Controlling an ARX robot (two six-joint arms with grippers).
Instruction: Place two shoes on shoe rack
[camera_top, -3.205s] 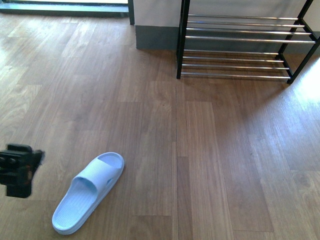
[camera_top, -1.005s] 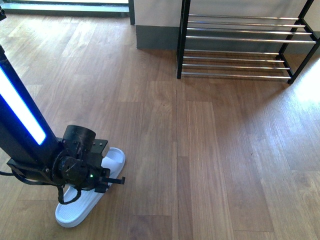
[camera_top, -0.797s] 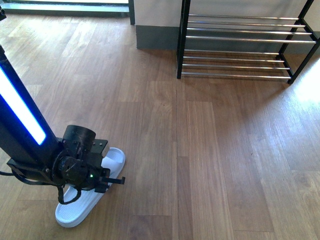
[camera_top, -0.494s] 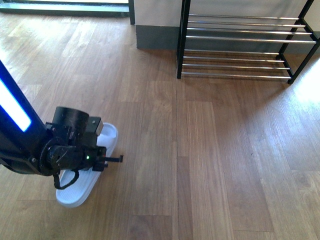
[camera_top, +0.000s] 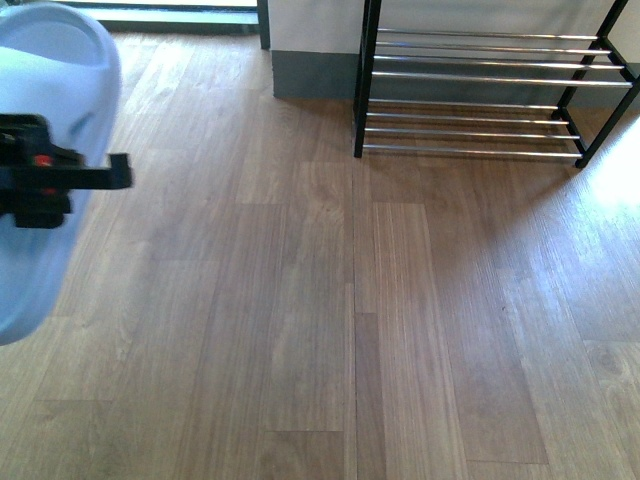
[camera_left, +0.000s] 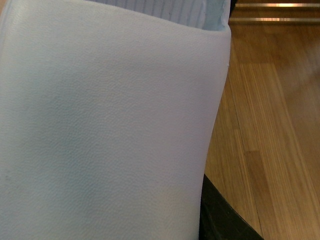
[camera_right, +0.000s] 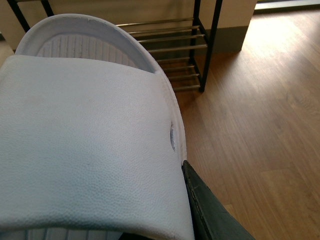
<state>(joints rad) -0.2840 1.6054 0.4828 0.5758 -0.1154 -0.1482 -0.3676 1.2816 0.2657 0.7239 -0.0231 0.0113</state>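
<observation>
The shoes here are light blue slippers, not sneakers. One slipper (camera_top: 45, 120) hangs high at the far left of the front view, close to the camera, with my left gripper (camera_top: 45, 185) shut on it. In the left wrist view its pale strap (camera_left: 105, 125) fills the picture beside one dark finger (camera_left: 222, 220). My right gripper (camera_right: 115, 225) is shut on a second slipper (camera_right: 90, 145), with one dark finger (camera_right: 205, 210) against the strap's edge; this arm is outside the front view. The black shoe rack (camera_top: 480, 90) with chrome rods stands at the far right and holds nothing.
Brown wood-plank floor (camera_top: 350, 320) spreads between me and the rack. A grey skirting and pale wall (camera_top: 310, 60) run behind the rack, which also shows beyond the right-hand slipper (camera_right: 172, 47). A window sill (camera_top: 170, 15) lines the far left.
My left gripper closed on the slipper lying on the floor at the lower left and lifted it up toward the camera. That patch of floor is now bare.
</observation>
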